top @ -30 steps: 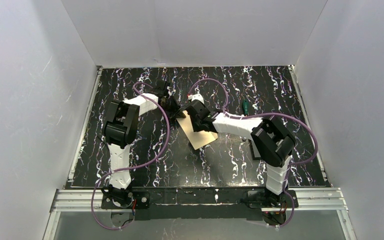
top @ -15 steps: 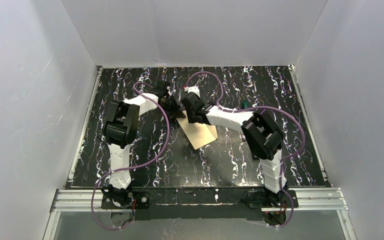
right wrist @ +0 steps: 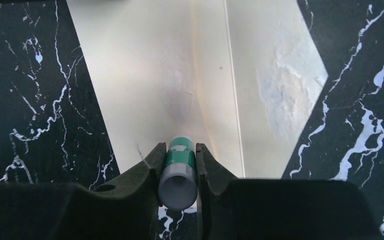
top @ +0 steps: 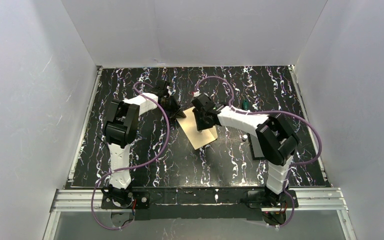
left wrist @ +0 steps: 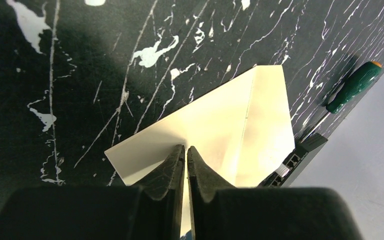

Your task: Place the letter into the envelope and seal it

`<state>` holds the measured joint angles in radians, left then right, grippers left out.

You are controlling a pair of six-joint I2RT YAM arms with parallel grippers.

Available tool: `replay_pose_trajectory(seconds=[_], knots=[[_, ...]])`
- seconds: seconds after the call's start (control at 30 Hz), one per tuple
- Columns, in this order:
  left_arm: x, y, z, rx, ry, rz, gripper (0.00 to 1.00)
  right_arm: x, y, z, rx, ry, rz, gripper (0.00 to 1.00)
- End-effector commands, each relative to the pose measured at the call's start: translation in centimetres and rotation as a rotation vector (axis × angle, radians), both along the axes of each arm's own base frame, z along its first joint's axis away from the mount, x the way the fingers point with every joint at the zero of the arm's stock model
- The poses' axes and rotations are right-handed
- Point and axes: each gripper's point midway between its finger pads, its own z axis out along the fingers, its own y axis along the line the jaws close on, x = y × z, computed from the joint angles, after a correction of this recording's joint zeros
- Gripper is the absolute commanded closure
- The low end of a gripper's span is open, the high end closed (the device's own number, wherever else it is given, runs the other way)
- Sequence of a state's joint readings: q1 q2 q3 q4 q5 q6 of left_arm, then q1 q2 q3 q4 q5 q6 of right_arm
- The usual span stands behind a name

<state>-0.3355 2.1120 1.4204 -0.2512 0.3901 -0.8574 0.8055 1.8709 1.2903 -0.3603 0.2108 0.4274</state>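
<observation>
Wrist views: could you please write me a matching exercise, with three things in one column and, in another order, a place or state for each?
Things
1. pale cream paper envelope
2. small grey cylinder with a green band
3. green-handled tool with an orange tip

States
A. clamped in the right end effector
B. lying free on the black marbled table
C. pressed down near its edge by the left end effector

Pairs: 1-C, 2-A, 3-B
</observation>
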Motion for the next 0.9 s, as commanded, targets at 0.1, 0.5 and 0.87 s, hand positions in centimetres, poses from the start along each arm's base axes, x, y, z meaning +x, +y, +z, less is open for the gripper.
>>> replay_pose_trajectory(seconds=[0.1, 0.5, 0.87], knots=[[0.4, -0.1, 1.6, 0.005, -0.060, -0.118, 0.85, 3.1, -2.5, 9.1, 0.224, 0.068, -0.138, 0.99], [-1.1, 1.1, 8.9, 0.048, -0.220, -0.257, 0.56, -5.5, -12.8, 6.0, 0.194, 0.590, -0.184, 0.99], [-4.6, 2.1, 7.8, 0.054, -0.168, -0.298, 0.45, -10.6, -14.2, 2.7, 0.124, 0.809, -0.179, 0.85]])
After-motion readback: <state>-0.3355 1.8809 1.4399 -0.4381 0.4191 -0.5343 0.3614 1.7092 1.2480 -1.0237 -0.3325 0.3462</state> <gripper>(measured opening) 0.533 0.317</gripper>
